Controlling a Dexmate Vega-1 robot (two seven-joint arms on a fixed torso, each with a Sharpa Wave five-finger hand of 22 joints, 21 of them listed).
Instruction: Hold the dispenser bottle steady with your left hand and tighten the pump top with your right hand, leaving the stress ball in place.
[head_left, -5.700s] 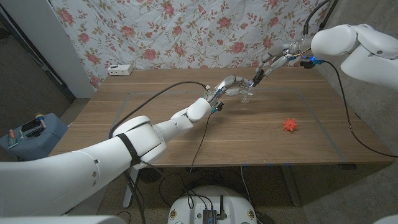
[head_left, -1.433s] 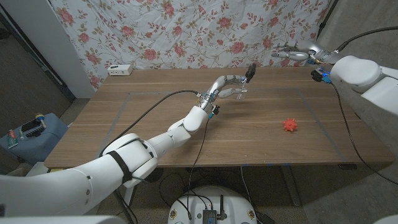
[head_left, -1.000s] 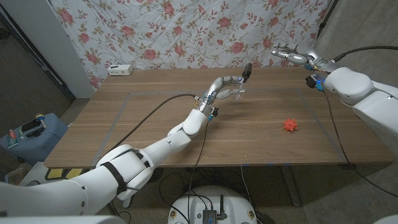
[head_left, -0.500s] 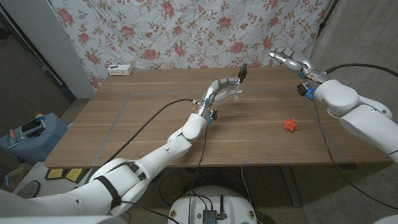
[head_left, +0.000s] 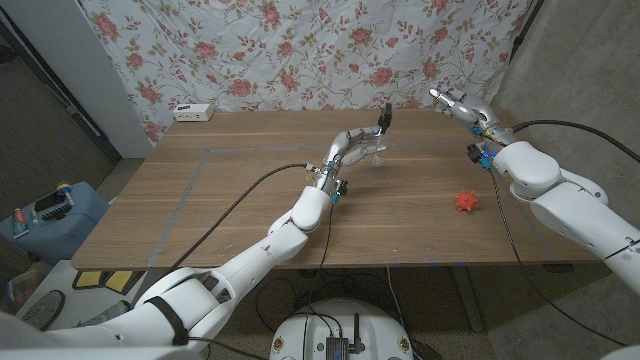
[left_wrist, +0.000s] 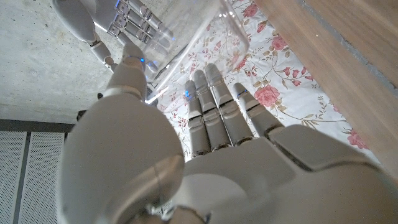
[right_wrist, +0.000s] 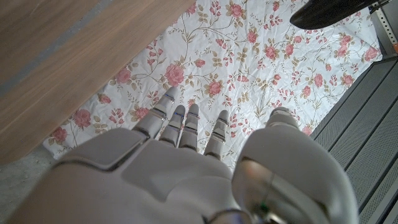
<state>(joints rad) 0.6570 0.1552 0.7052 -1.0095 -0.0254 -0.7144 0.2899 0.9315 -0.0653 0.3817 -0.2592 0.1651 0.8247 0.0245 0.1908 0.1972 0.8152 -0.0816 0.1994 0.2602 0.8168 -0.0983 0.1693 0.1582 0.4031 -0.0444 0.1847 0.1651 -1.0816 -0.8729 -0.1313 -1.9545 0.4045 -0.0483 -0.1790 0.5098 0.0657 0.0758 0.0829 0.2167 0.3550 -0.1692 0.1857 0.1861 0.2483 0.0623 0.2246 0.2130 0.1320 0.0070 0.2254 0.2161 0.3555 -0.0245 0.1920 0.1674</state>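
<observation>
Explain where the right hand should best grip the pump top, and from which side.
Probably by the black pump top itself, coming from the robot's right: the left hand grips the upright clear bottle from its left, leaving the top and right side free. The right hand is open.

No text, label, brand, number or sign could be read anywhere. The white box (head_left: 193, 112) at the table's 11 o'clock corner carried marks too small to make out.
</observation>
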